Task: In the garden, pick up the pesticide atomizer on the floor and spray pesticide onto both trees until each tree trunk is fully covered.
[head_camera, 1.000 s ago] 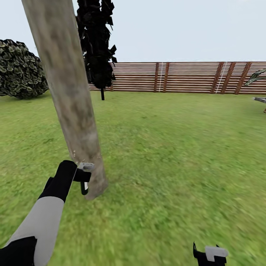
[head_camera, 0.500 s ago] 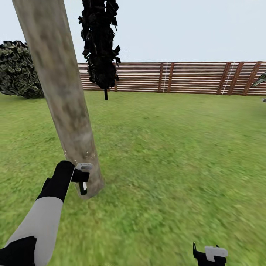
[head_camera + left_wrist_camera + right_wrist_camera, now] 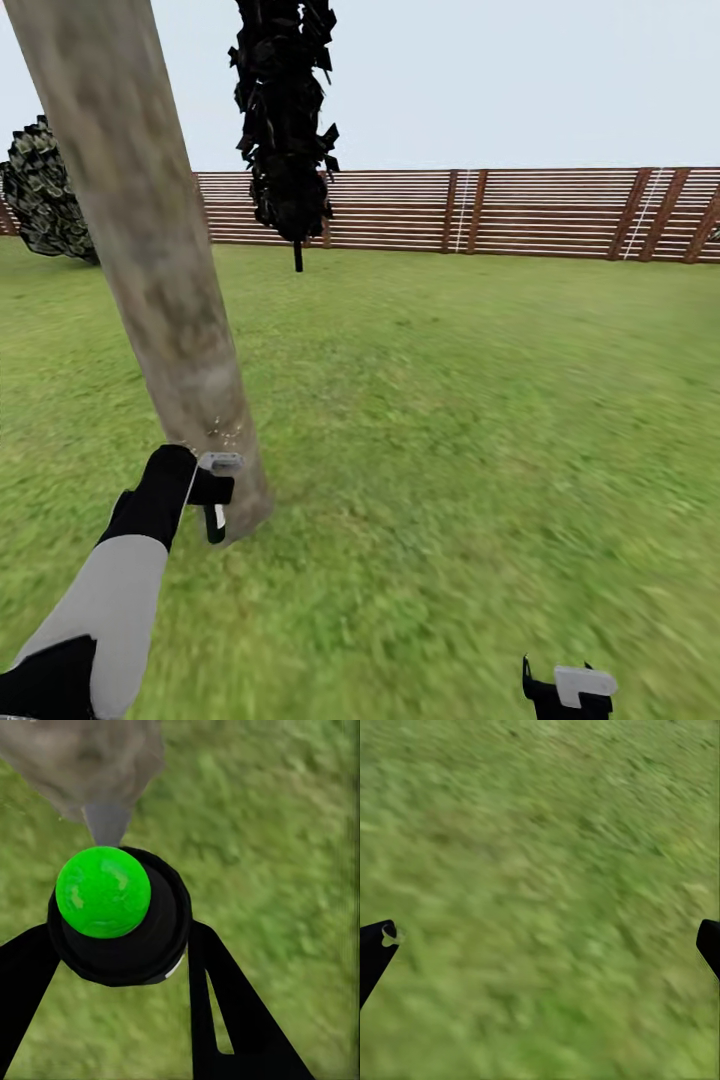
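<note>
A pale mottled tree trunk (image 3: 150, 250) rises at the left of the head view, leaning in the picture. My left gripper (image 3: 212, 490) hangs close to its foot, shut on the pesticide atomizer (image 3: 215, 518). In the left wrist view the atomizer (image 3: 112, 907) is a black round body with a bright green ball on top, clamped between the two black fingers (image 3: 214, 997). Its grey nozzle (image 3: 105, 825) points at the trunk (image 3: 82, 757). A few pale specks (image 3: 225, 430) sit on the bark just above the gripper. My right gripper (image 3: 565, 690) is low at the bottom edge, open over grass (image 3: 544, 945).
Lawn (image 3: 480, 420) stretches ahead and to the right. A near-black narrow conifer (image 3: 285, 120) stands behind the trunk, and a dark leafy shrub (image 3: 45, 190) sits at the far left. A brown slatted fence (image 3: 500, 212) closes the back.
The whole view has shifted: fence and conifer slid right, the trunk slightly left, so the camera moved. My left gripper keeps the atomizer by the trunk's foot, a little lower.
</note>
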`<state>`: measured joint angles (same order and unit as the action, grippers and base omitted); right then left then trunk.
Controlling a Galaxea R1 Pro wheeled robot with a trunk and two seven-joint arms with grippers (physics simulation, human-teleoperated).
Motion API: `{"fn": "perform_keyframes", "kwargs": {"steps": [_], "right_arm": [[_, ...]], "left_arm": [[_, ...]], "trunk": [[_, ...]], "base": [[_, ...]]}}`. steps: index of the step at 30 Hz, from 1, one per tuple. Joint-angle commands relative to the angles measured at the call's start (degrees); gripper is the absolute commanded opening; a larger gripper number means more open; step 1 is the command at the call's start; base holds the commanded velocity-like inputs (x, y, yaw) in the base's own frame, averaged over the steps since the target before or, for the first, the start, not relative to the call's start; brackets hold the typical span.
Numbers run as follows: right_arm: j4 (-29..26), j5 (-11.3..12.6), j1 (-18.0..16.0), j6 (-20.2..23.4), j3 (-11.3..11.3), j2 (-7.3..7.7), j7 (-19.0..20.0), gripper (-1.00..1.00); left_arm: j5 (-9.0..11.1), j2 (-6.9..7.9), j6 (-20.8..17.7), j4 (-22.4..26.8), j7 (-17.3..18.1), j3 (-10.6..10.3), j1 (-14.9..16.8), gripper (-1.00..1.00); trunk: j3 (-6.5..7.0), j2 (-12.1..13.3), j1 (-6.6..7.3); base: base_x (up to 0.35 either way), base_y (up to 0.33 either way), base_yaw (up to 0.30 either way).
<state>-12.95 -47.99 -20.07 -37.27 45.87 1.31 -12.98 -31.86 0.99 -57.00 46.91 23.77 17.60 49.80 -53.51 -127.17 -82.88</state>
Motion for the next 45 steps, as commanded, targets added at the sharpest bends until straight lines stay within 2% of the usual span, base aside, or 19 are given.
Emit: {"fn": "perform_keyframes", "kwargs": {"steps": [1,4,9,13,15,17,21,23,25,27,29,31,33,35,36,40,41,43,45], "right_arm": [[0.1,-0.6,-0.1,-0.2,0.3,0.01,-0.4,1.0],[0.1,-0.6,-0.1,-0.2,0.3,0.01,-0.4,1.0],[0.1,-0.6,-0.1,-0.2,0.3,0.01,-0.4,1.0],[0.1,-0.6,-0.1,-0.2,0.3,0.01,-0.4,1.0],[0.1,-0.6,-0.1,-0.2,0.3,0.01,-0.4,1.0],[0.1,-0.6,-0.1,-0.2,0.3,0.01,-0.4,1.0],[0.1,-0.6,-0.1,-0.2,0.3,0.01,-0.4,1.0],[0.1,-0.6,-0.1,-0.2,0.3,0.01,-0.4,1.0],[0.1,-0.6,-0.1,-0.2,0.3,0.01,-0.4,1.0],[0.1,-0.6,-0.1,-0.2,0.3,0.01,-0.3,1.0],[0.1,-0.6,-0.1,-0.2,0.3,0.01,-0.3,1.0],[0.1,-0.6,-0.1,-0.2,0.3,0.01,-0.3,1.0],[0.1,-0.6,-0.1,-0.2,0.3,0.01,-0.3,1.0],[0.1,-0.6,-0.1,-0.1,0.3,0.01,-0.3,1.0],[0.1,-0.6,-0.1,-0.2,0.3,0.01,-0.3,1.0],[0.1,-0.6,-0.1,-0.2,0.3,0.01,-0.3,1.0],[0.1,-0.6,-0.1,-0.2,0.3,0.01,-0.3,1.0],[0.1,-0.6,-0.1,-0.2,0.3,0.01,-0.3,1.0],[0.1,-0.6,-0.1,-0.2,0.3,0.01,-0.3,1.0]], "left_arm": [[-0.5,0.17,-0.1,-0.5,0.6,0.7,-0.2,-1.0],[-0.6,0.53,0.2,-1.2,0.6,1.6,-1.8,-1.0],[-0.6,0.65,0.4,-1.2,0.2,1.9,-2.3,-1.0],[-0.5,0.46,1.4,-3.0,-3.2,2.0,-2.8,-1.0],[-0.4,0.43,4.5,-5.2,-4.6,2.1,-3.5,-1.0],[-0.3,-0.07,7.6,-6.6,-5.5,3.6,-3.8,-1.0],[0.1,-1.42,8.4,-6.9,-5.8,4.4,-3.9,-1.0],[0.1,-1.6,8.5,-6.8,-5.8,4.6,-3.8,-1.0],[0.1,-1.29,8.7,-6.9,-5.8,4.9,-3.9,-1.0],[0.0,0.31,8.9,-6.9,-6.1,7.7,-4.0,-1.0],[0.0,1.96,9.0,-7.0,-6.4,9.1,-4.0,-1.0],[0.1,3.95,9.0,-7.1,-6.6,9.9,-5.5,-1.0],[0.1,4.36,9.3,-7.2,-6.6,9.9,-6.5,-1.0],[0.0,4.0,9.6,-7.3,-6.7,9.7,-6.9,-1.0],[-0.1,1.66,9.8,-8.0,-6.7,9.6,-7.1,-1.0],[0.1,-2.06,10.2,-8.4,-6.9,9.6,-7.2,-1.0],[0.1,-3.12,11.8,-8.5,-6.9,9.6,-7.2,-1.0],[-0.1,-3.65,14.4,-8.8,-7.0,9.6,-7.2,-1.0],[-0.3,-3.42,15.5,-9.5,-7.6,9.8,-7.3,-1.0]], "trunk": [[-0.05,0.0,-0.01],[-0.05,0.0,-0.01],[-0.05,0.0,-0.01],[-0.05,0.0,-0.01],[-0.05,0.0,-0.01],[-0.05,0.0,-0.01],[-0.05,0.0,-0.01],[-0.05,0.0,-0.01],[-0.05,0.0,-0.01],[-0.05,0.0,-0.01],[-0.05,0.0,-0.01],[-0.05,0.0,-0.01],[-0.05,0.0,-0.01],[-0.05,0.0,-0.01],[-0.05,0.0,-0.01],[-0.05,0.0,-0.01],[-0.05,0.0,-0.01],[-0.05,0.0,-0.01],[-0.05,0.0,-0.01]], "base": [[0.23,-0.203,0.123],[0.214,-0.209,0.229],[0.052,-0.261,0.272],[0.002,-0.275,0.277],[0.031,-0.275,0.201],[0.123,-0.265,0.053],[0.202,-0.219,0.013],[0.243,-0.185,0.002],[0.247,-0.161,0.001],[0.104,-0.045,0.0],[0.037,-0.016,0.0],[0.013,-0.006,0.0],[0.003,-0.001,0.0],[0.001,-0.001,0.002],[0.0,0.0,0.163],[0.0,0.0,0.247],[0.0,0.0,0.273],[0.0,0.0,0.276],[0.0,0.0,0.272]]}}
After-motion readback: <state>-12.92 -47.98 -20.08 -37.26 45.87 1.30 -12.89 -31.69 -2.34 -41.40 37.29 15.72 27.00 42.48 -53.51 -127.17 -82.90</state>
